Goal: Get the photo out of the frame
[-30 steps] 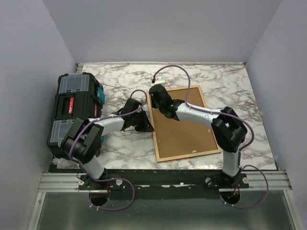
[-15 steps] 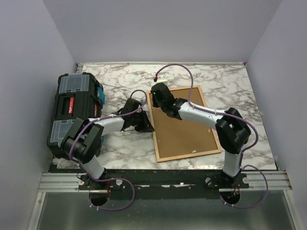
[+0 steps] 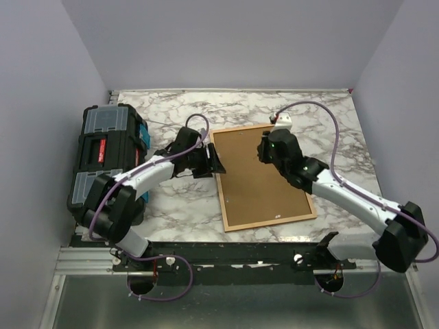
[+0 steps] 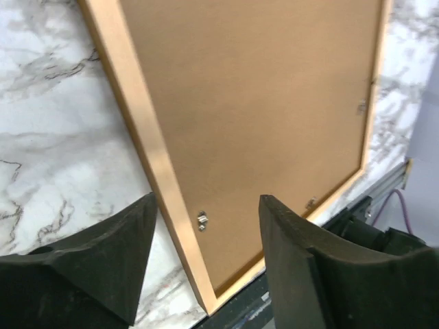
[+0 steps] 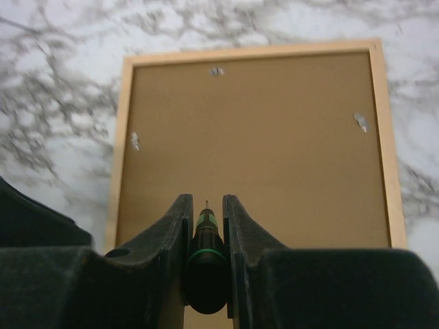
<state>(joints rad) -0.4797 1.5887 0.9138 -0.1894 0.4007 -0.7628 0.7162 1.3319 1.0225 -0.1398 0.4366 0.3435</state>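
Orange-brown wood marks the frame (image 3: 271, 222), which lies flat and face down on the marbled table (image 3: 329, 123), a little right of centre and slightly skewed. We see only its back: the brown board (image 3: 257, 185) fills it, with small metal clips (image 5: 217, 70) showing along its edges. The photo is hidden from us.

The left claw (image 4: 207, 205) is released. Its two dark fingers (image 4: 110, 253) stand well apart, and in the wrist view the frame's left rail and one clip (image 4: 202, 220) show in the gap between them. From above, this claw (image 3: 214, 162) sits over the middle of the frame's left rail; we cannot tell whether it touches the wood.

The right claw (image 5: 206, 200) is clenched on a small dark tool (image 5: 204, 267) with a green ring, whose thin tip pokes out between the fingers. From above, the claw (image 3: 263, 149) hangs over the far part of the board; the tip is held clear of it.

A black toolbox (image 3: 103, 154) stands at the table's left edge, apart from the frame.
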